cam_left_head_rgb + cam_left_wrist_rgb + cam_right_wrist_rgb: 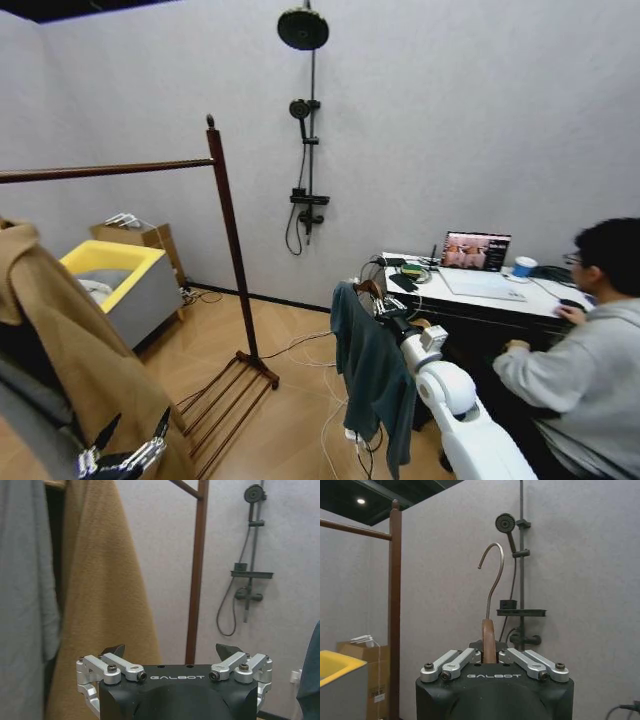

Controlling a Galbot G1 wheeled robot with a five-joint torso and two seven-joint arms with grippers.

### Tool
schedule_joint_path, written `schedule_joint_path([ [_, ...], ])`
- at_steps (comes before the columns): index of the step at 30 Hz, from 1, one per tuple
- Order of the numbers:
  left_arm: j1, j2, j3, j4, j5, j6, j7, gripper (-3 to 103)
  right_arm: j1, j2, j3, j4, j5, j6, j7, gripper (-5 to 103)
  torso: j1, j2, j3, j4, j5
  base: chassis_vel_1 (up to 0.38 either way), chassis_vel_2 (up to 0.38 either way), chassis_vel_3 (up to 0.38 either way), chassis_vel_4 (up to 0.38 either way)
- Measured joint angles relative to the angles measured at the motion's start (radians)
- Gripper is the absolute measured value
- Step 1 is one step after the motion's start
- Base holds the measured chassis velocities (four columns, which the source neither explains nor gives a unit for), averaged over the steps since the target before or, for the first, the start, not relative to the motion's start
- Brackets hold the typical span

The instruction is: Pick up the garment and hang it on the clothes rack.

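Note:
The garment (375,375), a dark teal shirt, hangs from a wooden hanger (489,637) with a metal hook (493,572). My right gripper (380,302) is shut on the hanger's neck and holds it up to the right of the clothes rack (231,240). In the right wrist view the hook rises above that gripper (489,653), with the rack's post (395,605) off to one side. My left gripper (125,455) is low at the left, open and holding nothing, in front of the tan coat (70,360). Its wrist view shows the open gripper (171,652) and a rack post (196,570).
A tan coat (105,580) and a grey jacket (25,580) hang on the rack's left part. Behind stand a yellow tub (112,265), a cardboard box (140,235) and a wall shower (305,120). A person sits at a desk (480,295) with a laptop; cables lie on the floor.

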Motion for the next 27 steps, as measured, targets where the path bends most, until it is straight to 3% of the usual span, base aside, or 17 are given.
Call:
schedule_joint_path([
  [21, 0.000, 0.000, 0.000, 0.000, 0.000, 0.000, 0.000, 100, -0.020, -0.017, 0.021, 0.080, 0.016, -0.009, 0.012, 10, 0.000, 0.000, 0.000, 0.0002, 0.0000, 0.028, 0.223, 0.219, 0.028],
  [27, 0.000, 0.000, 0.000, 0.000, 0.000, 0.000, 0.000, 100, -0.007, -0.076, 0.034, 0.107, 0.061, -0.024, 0.029, 10, 0.000, 0.000, 0.000, 0.0002, 0.0003, 0.040, 0.200, 0.205, 0.045],
])
